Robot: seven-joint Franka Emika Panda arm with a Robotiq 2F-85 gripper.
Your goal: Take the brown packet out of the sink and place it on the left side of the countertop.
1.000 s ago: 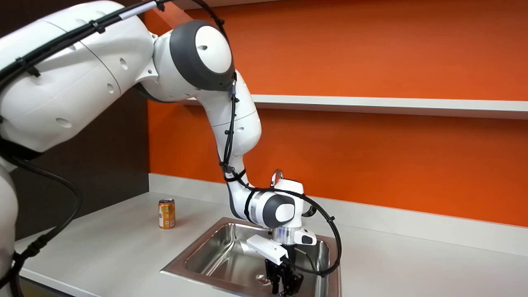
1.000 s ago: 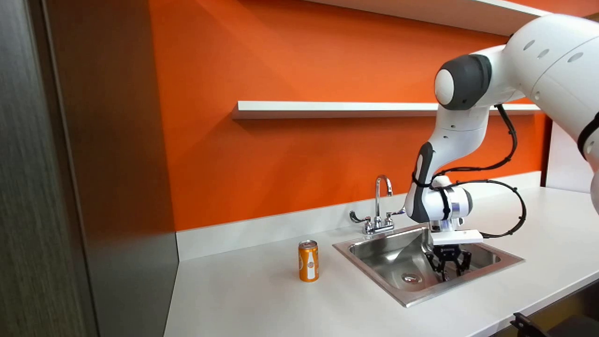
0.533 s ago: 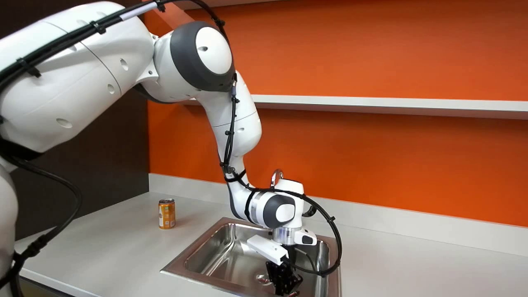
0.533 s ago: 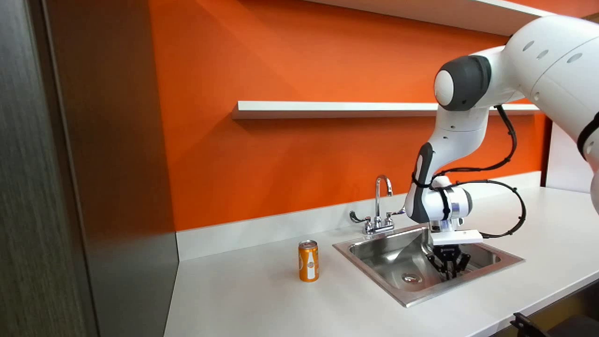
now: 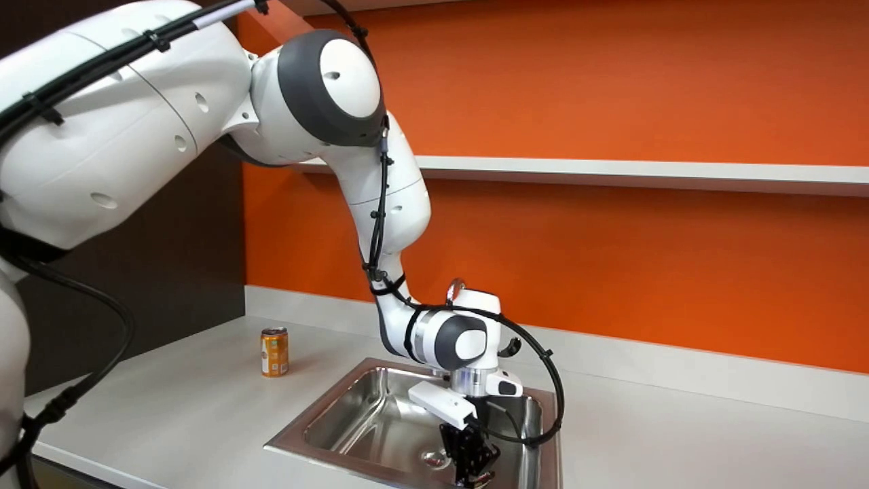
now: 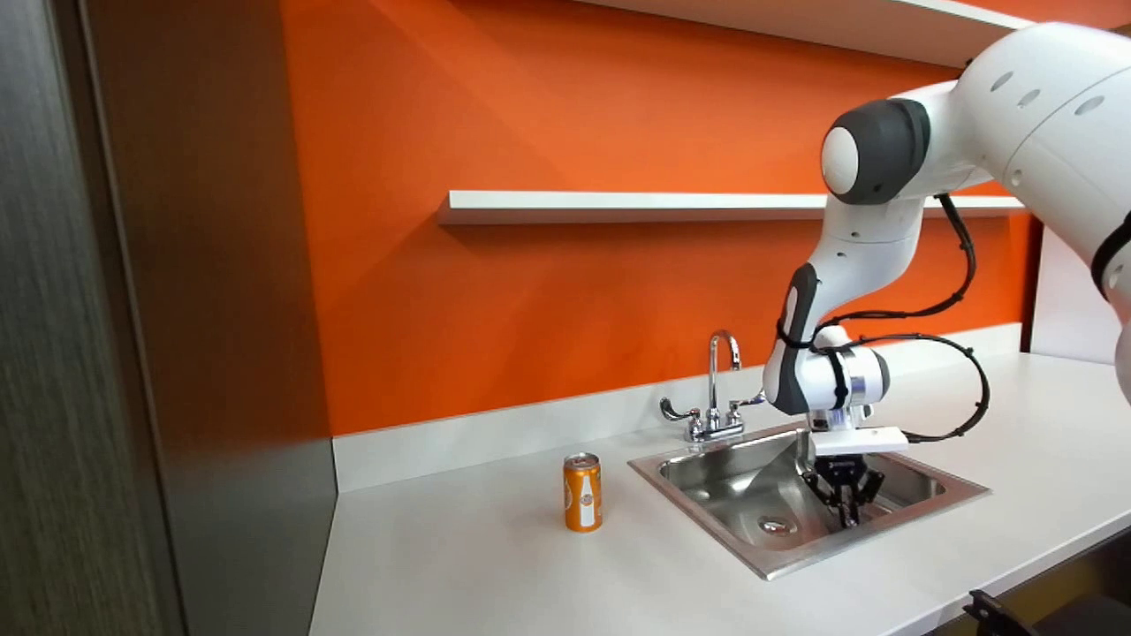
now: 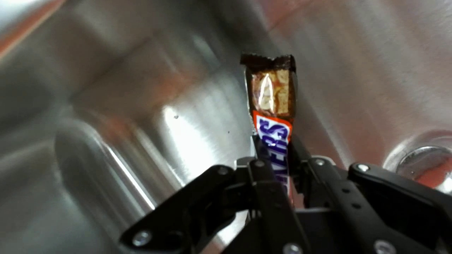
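The brown packet (image 7: 272, 91) is a small dark-brown wrapped bar with a white, blue and red label. In the wrist view its upper end sticks out past my gripper (image 7: 277, 150), whose jaws are shut on its sides. The packet's lower end is partly hidden by the fingers. In an exterior view a reddish bit of the packet (image 5: 484, 479) shows at the fingertips. My gripper (image 6: 848, 516) is down inside the sink (image 6: 680, 495). I cannot tell whether the packet touches the basin floor. The light-grey countertop (image 6: 442, 556) surrounds the sink.
An orange can (image 6: 583, 495) stands upright on the countertop left of the sink in both exterior views. The chrome faucet (image 6: 713, 389) rises behind the sink, close to the arm. A white shelf (image 6: 636, 201) runs along the orange wall. The drain (image 7: 423, 162) shows in the wrist view.
The gripper's fingers were apart about a second ago and have since closed on the packet. The wrist and arm have now risen slightly. The can has not moved.
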